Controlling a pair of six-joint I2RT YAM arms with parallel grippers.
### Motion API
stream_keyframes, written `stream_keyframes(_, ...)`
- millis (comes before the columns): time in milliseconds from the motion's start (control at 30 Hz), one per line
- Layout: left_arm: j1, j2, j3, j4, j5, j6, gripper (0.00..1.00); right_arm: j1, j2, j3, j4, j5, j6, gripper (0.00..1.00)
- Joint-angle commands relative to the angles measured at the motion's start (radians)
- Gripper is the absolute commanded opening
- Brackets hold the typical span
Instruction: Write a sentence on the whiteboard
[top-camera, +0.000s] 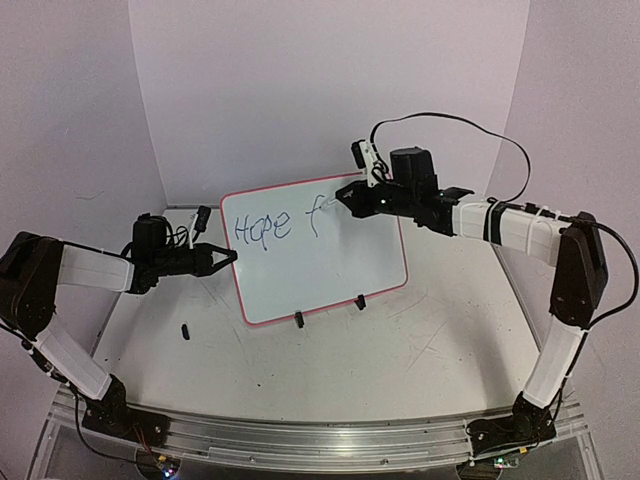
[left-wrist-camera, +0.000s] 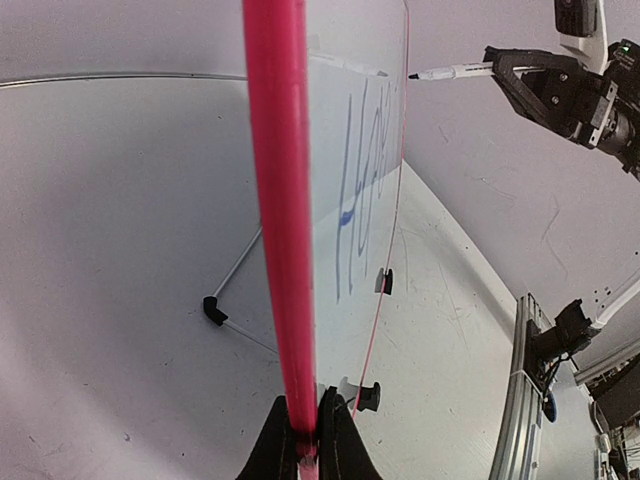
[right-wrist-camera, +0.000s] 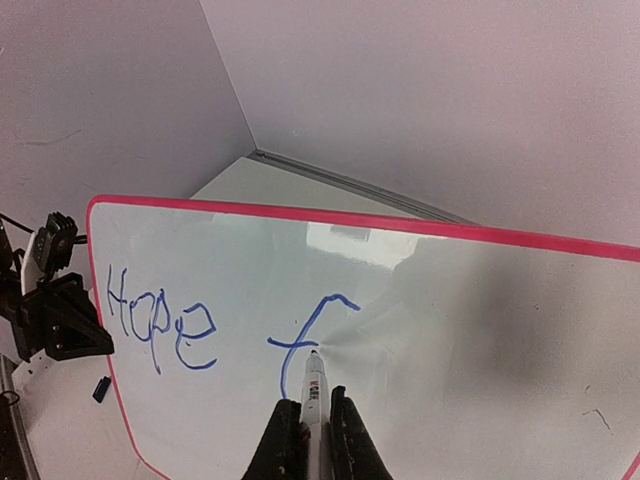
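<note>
One word and a single letter are down: the sentence (top-camera: 262, 228) reads "Hope f" in blue on the whiteboard (top-camera: 340, 270), which stands leaning back on its clip feet (top-camera: 298, 320) around the middle of the surface (top-camera: 420, 350). The left hand (top-camera: 230, 257) pinches the board's left rim; the right hand (right-wrist-camera: 308, 440) is clamped on the marker (right-wrist-camera: 313, 380), its tip at the f's crossbar. My worry is that a hard press tips or twists the board in that one-edge pinch and warps the stroke, while too light a touch would let the line skip.
</note>
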Motion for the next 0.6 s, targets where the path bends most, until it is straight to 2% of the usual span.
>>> stream_keyframes(0,-0.001,0.010,0.036,-0.046,-0.145,0.059,0.00,-0.003,0.041,0.064,0.007,0.020,-0.019,0.00)
stream_keyframes(200,-0.002,0.013,0.040,-0.047,-0.142,0.059,0.00,-0.003,0.045,0.055,-0.009,0.016,-0.020,0.00)
stream_keyframes(567,-0.001,0.012,0.038,-0.050,-0.143,0.059,0.00,-0.001,-0.022,-0.069,-0.009,0.003,0.005,0.00)
